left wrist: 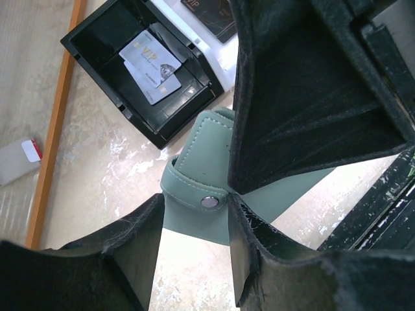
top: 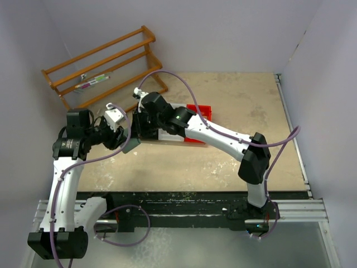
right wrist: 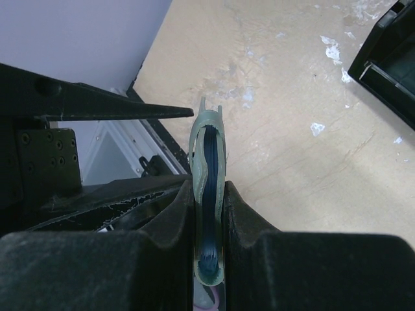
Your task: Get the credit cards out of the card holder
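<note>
The grey-green card holder (left wrist: 198, 162) hangs above the table; its strap with a metal snap faces my left wrist camera. My right gripper (right wrist: 209, 194) is shut on it, seen edge-on in the right wrist view (right wrist: 209, 139), with dark blue layers inside. My left gripper (left wrist: 196, 208) is open, its fingertips at either side of the holder's strap end. In the top view both grippers, left (top: 120, 134) and right (top: 144, 120), meet over the holder (top: 131, 146). Silvery cards (left wrist: 152, 65) lie in the black bin (left wrist: 97, 42). A black card (left wrist: 211, 13) lies in the white bin.
A red bin (top: 201, 111) sits behind the right arm, next to the white bin (top: 170, 135). A wooden rack (top: 106, 61) stands at the back left; its rail (left wrist: 55, 123) runs beside the black bin. Walls enclose the table.
</note>
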`<state>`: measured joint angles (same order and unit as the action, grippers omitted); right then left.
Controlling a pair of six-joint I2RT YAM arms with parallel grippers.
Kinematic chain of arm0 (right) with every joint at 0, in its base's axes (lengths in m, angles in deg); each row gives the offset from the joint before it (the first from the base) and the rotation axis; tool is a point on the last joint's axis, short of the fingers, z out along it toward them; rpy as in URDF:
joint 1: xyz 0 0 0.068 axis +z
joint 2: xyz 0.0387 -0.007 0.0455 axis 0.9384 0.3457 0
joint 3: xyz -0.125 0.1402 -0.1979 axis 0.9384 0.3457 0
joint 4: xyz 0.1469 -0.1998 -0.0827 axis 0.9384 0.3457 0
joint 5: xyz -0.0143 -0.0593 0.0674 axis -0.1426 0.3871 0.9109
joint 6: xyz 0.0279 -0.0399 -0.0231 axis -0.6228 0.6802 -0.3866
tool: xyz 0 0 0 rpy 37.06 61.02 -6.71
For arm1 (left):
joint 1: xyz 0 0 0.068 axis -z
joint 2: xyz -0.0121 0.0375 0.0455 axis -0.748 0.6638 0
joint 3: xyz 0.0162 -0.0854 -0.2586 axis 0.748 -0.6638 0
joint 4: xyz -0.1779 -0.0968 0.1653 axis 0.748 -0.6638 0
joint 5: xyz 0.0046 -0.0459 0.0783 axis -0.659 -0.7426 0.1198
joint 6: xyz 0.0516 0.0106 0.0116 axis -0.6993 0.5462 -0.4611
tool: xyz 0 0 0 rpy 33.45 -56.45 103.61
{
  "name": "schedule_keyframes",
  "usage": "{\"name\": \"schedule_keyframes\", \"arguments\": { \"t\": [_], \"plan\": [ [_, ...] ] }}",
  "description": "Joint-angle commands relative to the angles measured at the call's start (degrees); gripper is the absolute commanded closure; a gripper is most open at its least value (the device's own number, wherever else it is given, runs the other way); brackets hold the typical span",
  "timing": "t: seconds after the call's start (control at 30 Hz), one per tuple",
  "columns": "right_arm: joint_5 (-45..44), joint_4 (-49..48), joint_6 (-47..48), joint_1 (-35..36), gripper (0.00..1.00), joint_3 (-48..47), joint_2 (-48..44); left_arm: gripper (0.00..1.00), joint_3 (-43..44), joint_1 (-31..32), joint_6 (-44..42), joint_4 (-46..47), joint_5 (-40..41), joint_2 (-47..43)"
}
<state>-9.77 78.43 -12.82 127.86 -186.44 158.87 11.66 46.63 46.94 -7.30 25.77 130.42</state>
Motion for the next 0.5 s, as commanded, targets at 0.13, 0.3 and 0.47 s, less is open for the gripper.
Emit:
{"name": "schedule_keyframes", "arguments": {
  "t": [0.13, 0.3, 0.47],
  "plan": [
    [1.0, -3.93, -2.35, 0.6, 1.0, -7.19, 0.2, 0.67, -1.6, 0.89, 2.42, 5.81, 5.57, -0.32],
    [1.19, -3.99, -2.44, 0.78, 1.0, -6.36, 0.28, 0.82, -0.77, 0.9, 5.43, 9.04, 9.63, -0.23],
    [1.44, -4.47, -2.44, 0.83, 1.0, -5.29, 0.3, 0.84, 0.44, 0.9, 7.2, 9.06, 7.68, -0.7]
  ]
}}
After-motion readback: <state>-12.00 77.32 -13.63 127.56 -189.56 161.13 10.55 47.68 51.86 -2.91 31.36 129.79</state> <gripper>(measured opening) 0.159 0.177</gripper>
